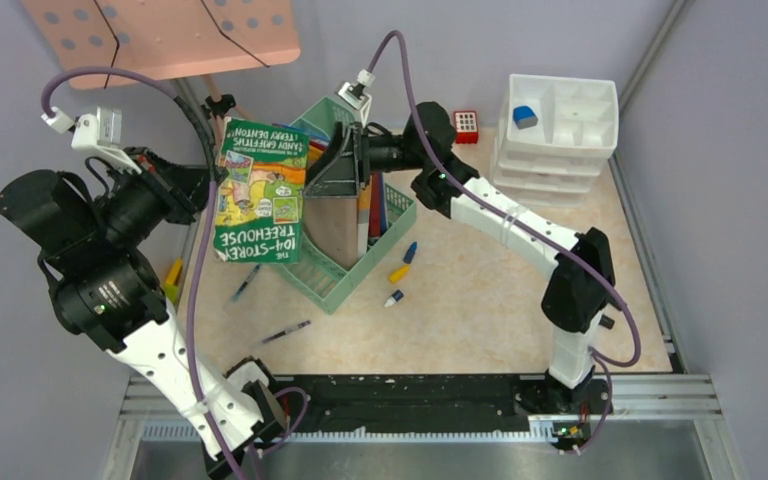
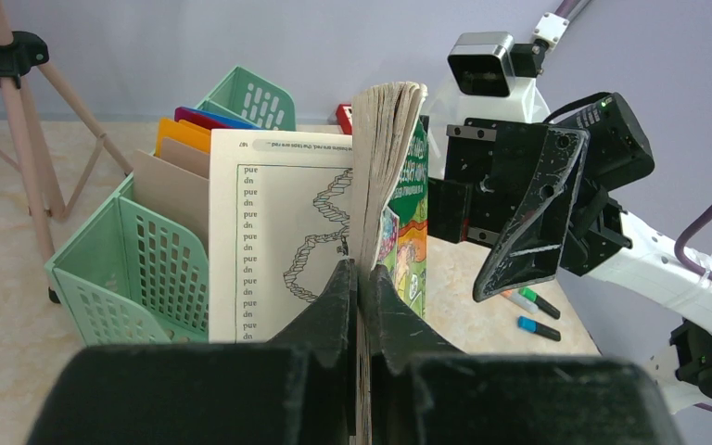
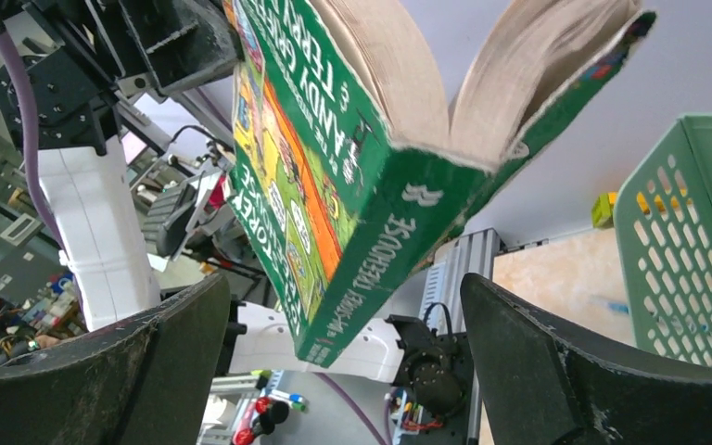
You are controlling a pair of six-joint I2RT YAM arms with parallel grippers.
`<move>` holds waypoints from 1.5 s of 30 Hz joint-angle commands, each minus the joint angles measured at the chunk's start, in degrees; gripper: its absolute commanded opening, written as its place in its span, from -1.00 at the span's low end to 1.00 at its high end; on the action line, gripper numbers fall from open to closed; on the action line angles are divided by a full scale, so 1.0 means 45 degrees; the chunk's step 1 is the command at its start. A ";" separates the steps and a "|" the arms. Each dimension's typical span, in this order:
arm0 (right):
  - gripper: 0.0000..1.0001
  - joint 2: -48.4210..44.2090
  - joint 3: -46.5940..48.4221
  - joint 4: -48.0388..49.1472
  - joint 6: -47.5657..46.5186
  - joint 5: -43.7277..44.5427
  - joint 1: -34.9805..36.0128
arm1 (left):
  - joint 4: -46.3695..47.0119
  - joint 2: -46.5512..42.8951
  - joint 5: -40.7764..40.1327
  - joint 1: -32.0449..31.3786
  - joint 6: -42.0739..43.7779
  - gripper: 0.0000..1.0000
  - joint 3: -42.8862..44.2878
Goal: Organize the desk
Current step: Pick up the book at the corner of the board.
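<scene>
My left gripper (image 2: 360,269) is pinched shut on a thin edge of the book (image 1: 260,190), which hangs fanned open just ahead of its fingertips. My right gripper (image 3: 343,287) stands wide, one finger on each side of the book's spine and touching neither cover. As I judge it, the step is to take the whole book into my right hand. To do it well, I should centre the spine between those fingers and close across both covers so the pages shut flat. My left should let go only once that grip is firm. The green organiser (image 1: 335,285) sits right below my right hand, on the desk (image 1: 480,290). Loose pens (image 1: 400,270) lie nearer my base.
</scene>
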 commanded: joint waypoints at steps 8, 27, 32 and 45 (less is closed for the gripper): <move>0.78 0.0873 0.1418 0.0188 0.0091 0.0098 0.0581 | 0.1085 -0.0397 0.0283 -0.0051 -0.0057 -1.00 -0.0367; -0.42 0.1230 0.1805 0.1367 0.0912 -0.0247 0.0822 | 0.1232 -0.0995 -0.0097 -0.0120 0.0918 -1.00 -0.2184; -1.00 0.0813 0.1624 0.1423 0.0954 -0.0330 0.0636 | 0.1197 -0.1103 -0.0252 -0.0107 0.1646 -1.00 -0.2614; -1.00 -0.1069 0.0314 0.1078 0.2476 0.0489 -0.1877 | 0.0908 -0.0726 -0.2216 -0.0132 0.5835 0.96 -0.1215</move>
